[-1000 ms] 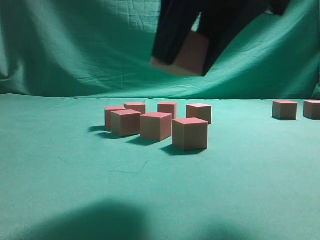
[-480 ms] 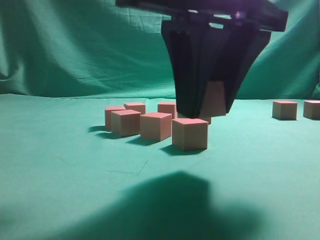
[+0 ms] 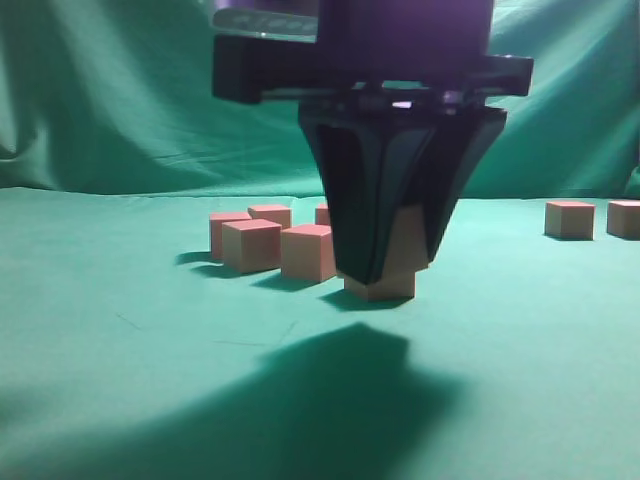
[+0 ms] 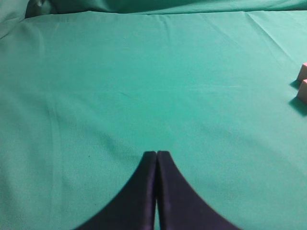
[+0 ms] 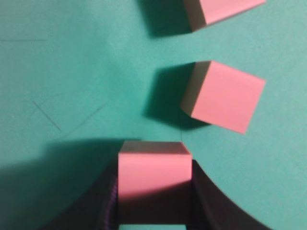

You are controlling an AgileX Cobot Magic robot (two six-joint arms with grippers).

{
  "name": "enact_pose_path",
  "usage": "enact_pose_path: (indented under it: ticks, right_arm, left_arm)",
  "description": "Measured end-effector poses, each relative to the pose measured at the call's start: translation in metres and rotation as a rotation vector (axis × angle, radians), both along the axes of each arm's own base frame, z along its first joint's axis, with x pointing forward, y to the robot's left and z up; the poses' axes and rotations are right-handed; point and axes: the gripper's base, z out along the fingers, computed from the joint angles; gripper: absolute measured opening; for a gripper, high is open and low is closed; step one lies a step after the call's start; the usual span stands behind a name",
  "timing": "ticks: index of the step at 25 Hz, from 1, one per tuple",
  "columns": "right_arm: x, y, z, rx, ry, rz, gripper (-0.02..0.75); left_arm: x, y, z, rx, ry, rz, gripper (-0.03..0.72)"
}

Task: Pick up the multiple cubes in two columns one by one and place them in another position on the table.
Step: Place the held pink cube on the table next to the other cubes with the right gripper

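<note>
My right gripper (image 3: 388, 268) is shut on one reddish-pink cube (image 3: 408, 243) and holds it low over the green table (image 3: 120, 360), just in front of a cluster of several cubes (image 3: 251, 245). It hides most of the cluster's front cube (image 3: 385, 288). In the right wrist view the held cube (image 5: 153, 172) sits between the black fingers (image 5: 154, 165), with a loose cube (image 5: 223, 96) just ahead and another (image 5: 220, 9) at the top edge. My left gripper (image 4: 157, 154) is shut and empty over bare cloth.
Two more cubes (image 3: 570, 218) (image 3: 624, 218) stand apart at the far right of the table. Two cube corners (image 4: 303, 81) show at the right edge of the left wrist view. A draped green backdrop (image 3: 150, 90) hangs behind the table.
My right gripper has come down with the cube from high above the cluster to just above the table, in front of the cluster. The loose cubes have not moved.
</note>
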Motion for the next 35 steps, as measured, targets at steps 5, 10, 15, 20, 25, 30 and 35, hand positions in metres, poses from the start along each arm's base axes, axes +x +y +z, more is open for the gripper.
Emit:
enact_pose_path:
  ticks: [5, 10, 15, 20, 25, 30, 35]
  right_arm:
    - [0.002, 0.004, -0.004, 0.020, -0.015, 0.008, 0.257]
    - [0.004, 0.005, -0.013, -0.003, -0.007, 0.014, 0.257]
    - [0.006, 0.005, -0.018, -0.024, -0.015, 0.027, 0.257]
    - [0.007, 0.005, -0.021, -0.040, -0.021, 0.037, 0.257]
    - [0.007, 0.005, -0.021, -0.038, -0.024, 0.039, 0.257]
    - [0.007, 0.005, -0.021, -0.037, -0.024, 0.039, 0.257]
    - [0.007, 0.005, -0.021, -0.036, -0.024, 0.030, 0.426]
  left_arm:
    - [0.000, 0.000, 0.000, 0.000, 0.000, 0.000, 0.000]
    - [0.000, 0.000, 0.000, 0.000, 0.000, 0.000, 0.000]
    - [0.000, 0.000, 0.000, 0.000, 0.000, 0.000, 0.000]
    - [0.000, 0.000, 0.000, 0.000, 0.000, 0.000, 0.000]
    - [0.000, 0.000, 0.000, 0.000, 0.000, 0.000, 0.000]
    - [0.000, 0.000, 0.000, 0.000, 0.000, 0.000, 0.000]
    - [0.000, 0.000, 0.000, 0.000, 0.000, 0.000, 0.000]
